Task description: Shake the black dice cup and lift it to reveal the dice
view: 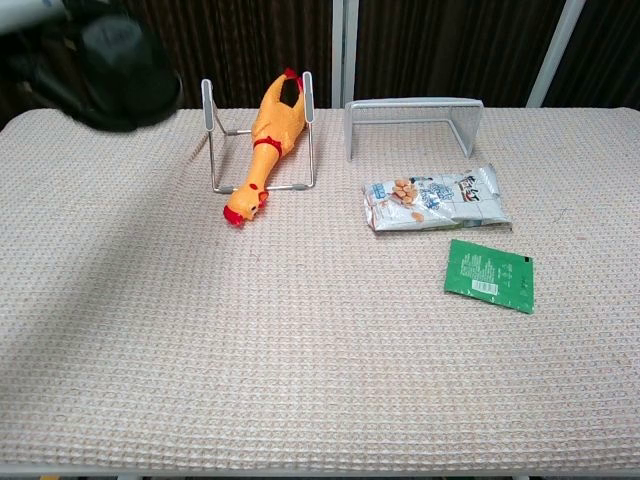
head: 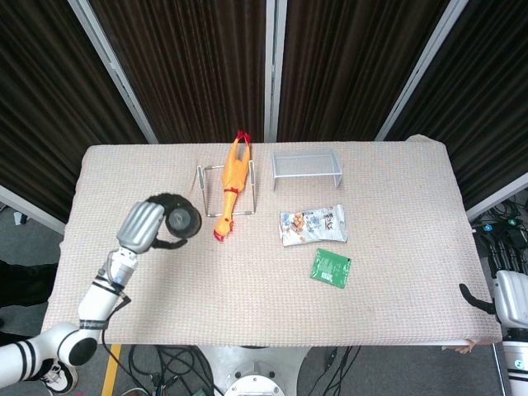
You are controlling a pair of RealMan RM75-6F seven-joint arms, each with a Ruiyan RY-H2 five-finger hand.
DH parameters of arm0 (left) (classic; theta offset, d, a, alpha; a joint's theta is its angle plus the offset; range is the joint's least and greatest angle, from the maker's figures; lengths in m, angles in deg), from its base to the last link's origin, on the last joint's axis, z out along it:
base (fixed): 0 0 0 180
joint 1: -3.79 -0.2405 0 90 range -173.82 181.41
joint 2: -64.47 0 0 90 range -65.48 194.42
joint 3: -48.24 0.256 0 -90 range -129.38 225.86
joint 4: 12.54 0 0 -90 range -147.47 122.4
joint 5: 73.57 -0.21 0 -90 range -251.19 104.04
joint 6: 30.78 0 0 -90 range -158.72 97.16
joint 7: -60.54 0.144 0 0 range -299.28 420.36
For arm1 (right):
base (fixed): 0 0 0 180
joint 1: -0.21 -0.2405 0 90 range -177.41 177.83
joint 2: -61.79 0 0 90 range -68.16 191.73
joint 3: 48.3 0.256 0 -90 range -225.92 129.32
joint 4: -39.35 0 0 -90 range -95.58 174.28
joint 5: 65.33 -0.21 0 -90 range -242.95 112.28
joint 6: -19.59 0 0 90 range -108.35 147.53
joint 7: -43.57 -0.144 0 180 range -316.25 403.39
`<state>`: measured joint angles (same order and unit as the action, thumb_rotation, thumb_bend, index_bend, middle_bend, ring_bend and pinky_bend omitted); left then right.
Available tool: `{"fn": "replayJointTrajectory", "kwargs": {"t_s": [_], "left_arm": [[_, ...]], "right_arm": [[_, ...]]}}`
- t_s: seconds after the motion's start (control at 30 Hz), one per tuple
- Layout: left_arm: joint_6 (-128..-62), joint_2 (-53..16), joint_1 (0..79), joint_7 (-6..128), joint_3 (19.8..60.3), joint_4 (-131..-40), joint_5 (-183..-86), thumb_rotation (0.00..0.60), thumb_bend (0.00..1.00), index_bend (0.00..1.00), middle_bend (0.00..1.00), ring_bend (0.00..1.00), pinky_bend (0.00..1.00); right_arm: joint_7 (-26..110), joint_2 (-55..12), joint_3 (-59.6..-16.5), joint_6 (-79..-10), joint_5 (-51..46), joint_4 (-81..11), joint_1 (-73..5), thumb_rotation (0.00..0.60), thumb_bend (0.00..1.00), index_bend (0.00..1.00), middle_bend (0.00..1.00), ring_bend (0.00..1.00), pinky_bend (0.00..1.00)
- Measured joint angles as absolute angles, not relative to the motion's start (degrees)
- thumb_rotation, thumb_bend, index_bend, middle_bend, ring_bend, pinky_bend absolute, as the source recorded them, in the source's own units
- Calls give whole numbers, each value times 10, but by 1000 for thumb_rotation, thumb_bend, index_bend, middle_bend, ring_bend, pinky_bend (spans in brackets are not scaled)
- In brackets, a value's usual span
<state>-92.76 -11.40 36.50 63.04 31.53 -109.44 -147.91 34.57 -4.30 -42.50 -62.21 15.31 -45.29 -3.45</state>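
Observation:
My left hand (head: 142,226) grips the black dice cup (head: 181,219) and holds it up in the air above the left part of the table, left of the rubber chicken (head: 231,186). In the chest view the dice cup (view: 122,68) is blurred at the top left corner, high above the cloth, with only a sliver of the left hand (view: 30,12) showing beside it. No dice are visible in either view. Only part of my right hand (head: 510,299) shows, past the table's right front corner, far from the cup.
The rubber chicken (view: 270,135) leans on a wire rack (view: 210,140) at the back. A small metal shelf (view: 412,122) stands to its right. A snack bag (view: 437,198) and a green packet (view: 489,274) lie right of centre on the beige cloth (view: 300,380).

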Motion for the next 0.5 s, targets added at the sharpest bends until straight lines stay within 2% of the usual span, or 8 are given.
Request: {"fn": "replayJointTrajectory", "kwargs": {"t_s": [0.1, 0.2, 0.33, 0.5], "left_arm": [[-943, -53, 373, 668, 266, -1159, -1454, 600, 263, 384, 473, 267, 317], [-946, -23, 377, 694, 247, -1191, -1409, 600, 263, 386, 489, 288, 333], [-906, -39, 376, 681, 281, -1171, -1351, 600, 263, 394, 491, 290, 335], [-817, -91, 375, 638, 339, -1087, -1318, 600, 263, 396, 491, 290, 335]], "right_arm": [[348, -44, -426, -622, 156, -454, -35, 600, 163, 0, 0, 0, 0], [347, -44, -427, -622, 158, -455, -35, 600, 164, 0, 0, 0, 0], [346, -42, -426, -623, 156, -457, -35, 600, 164, 0, 0, 0, 0], [347, -40, -425, -621, 152, -457, -34, 600, 164, 0, 0, 0, 0]]}}
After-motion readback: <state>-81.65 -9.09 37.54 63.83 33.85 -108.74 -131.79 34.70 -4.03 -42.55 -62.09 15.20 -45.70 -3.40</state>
